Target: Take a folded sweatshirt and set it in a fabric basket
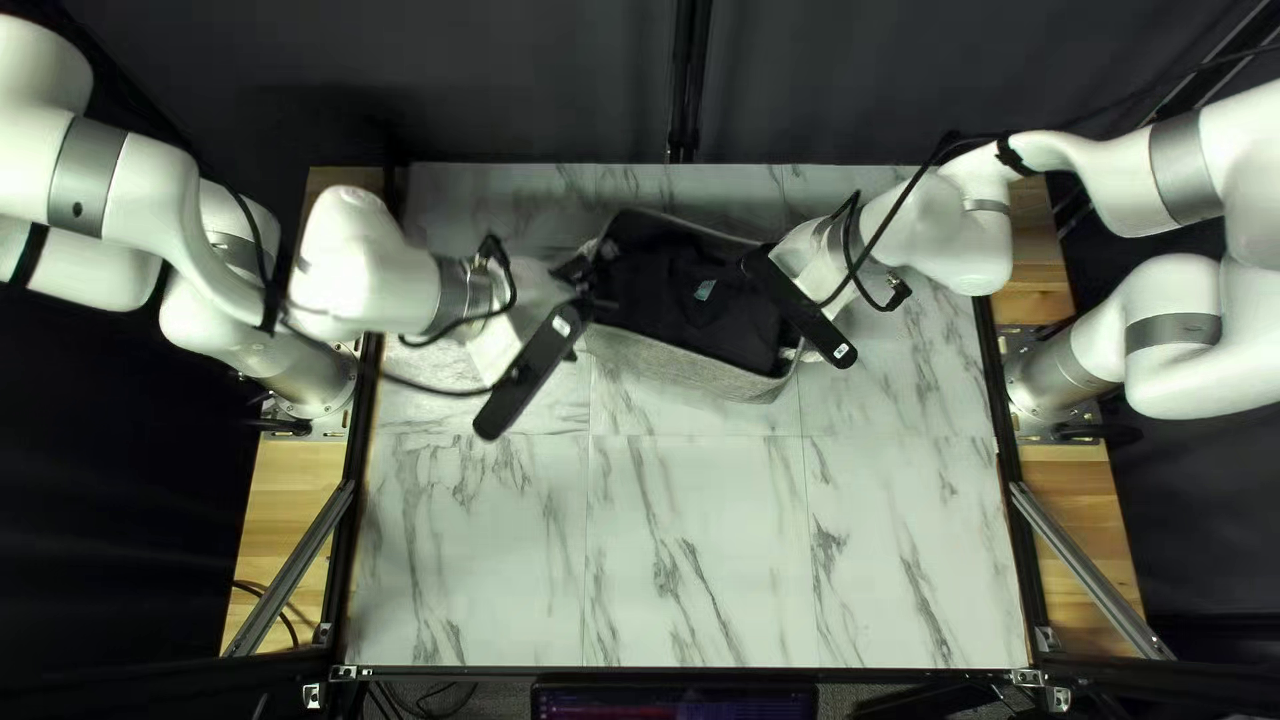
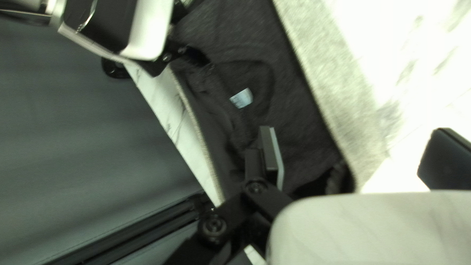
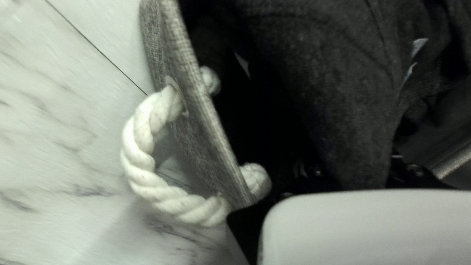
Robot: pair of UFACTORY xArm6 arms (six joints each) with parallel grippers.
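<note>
Left gripper (image 1: 584, 275) parted — sweatshirt (image 1: 683, 310) inside fabric basket (image 1: 680, 366).

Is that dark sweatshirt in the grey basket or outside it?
In: the top left view shows the sweatshirt inside the rim of the grey basket, its pale tag visible.

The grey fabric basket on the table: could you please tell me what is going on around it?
The dark sweatshirt lies inside the basket, and I am working at both ends. My left claw is open at one end; my right claw is down by the sweatshirt at the other, though whether it grips the cloth is hidden.
</note>
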